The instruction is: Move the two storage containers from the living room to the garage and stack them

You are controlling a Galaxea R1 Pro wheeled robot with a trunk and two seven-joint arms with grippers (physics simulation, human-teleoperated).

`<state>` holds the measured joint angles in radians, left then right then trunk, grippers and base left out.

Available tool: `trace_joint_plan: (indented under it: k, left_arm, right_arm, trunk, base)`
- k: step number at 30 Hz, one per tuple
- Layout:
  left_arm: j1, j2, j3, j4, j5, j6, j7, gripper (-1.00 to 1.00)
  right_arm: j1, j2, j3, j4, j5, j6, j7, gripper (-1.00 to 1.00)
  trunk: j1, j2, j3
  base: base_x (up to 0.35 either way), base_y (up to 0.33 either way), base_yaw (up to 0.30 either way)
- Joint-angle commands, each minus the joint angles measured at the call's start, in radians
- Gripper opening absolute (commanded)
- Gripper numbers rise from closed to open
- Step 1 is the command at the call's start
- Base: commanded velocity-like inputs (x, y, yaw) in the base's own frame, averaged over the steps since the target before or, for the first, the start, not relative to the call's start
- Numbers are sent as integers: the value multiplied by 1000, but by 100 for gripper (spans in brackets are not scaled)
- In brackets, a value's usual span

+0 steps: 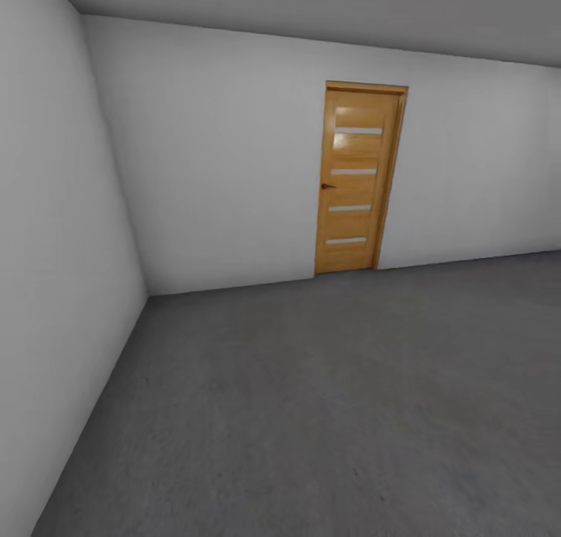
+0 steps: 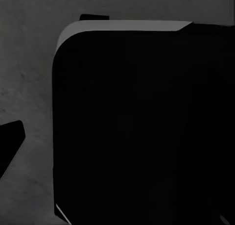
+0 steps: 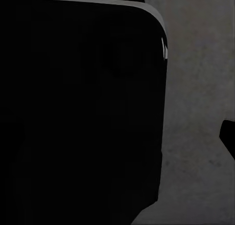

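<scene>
Ahead, orange door [image 1: 358, 177] on grey floor [image 1: 327, 412]; dark bulk hides both wrist cams, jaws' state unreadable.

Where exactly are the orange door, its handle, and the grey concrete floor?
orange door [image 1: 360, 180]: head view, middle of its wooden panel.
door handle [image 1: 326, 185]: head view, dark knob at the door's left edge.
concrete floor [image 1: 327, 412]: head view, bare grey stretch.

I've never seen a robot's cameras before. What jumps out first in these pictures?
The orange wooden door with four glass slits stands shut in the pale grey far wall, right of the room's corner. Below it spreads a dark grey speckled concrete floor. Both wrist views show a large black rounded body over that floor.
</scene>
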<state>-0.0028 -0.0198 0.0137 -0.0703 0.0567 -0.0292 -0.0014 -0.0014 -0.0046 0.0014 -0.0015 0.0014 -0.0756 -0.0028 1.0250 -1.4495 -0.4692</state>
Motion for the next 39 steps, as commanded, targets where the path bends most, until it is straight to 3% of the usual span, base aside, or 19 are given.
trace_joint_plan:
  k: [1, 19, 39]
  left_arm:
    - [0, 0, 1, 1, 6, -3, 0, 100]
    - [0, 0, -1, 1, 6, 0, 0, 100]
    - [0, -2, -3, 3, 11, 11, 0, 100]
  right_arm:
    - [0, 0, 0, 0, 0, -3, 0, 100]
    - [0, 0, 5, 0, 3, -3, 0, 100]
    - [0, -2, 5, 0, 3, -1, 2, 100]
  trunk:
    - [0, 0, -1]
    - [0, 0, -1]
    - [0, 0, -1]
  base:
    - [0, 0, -287]
    - [124, 0, -281]
    - [319, 0, -23]
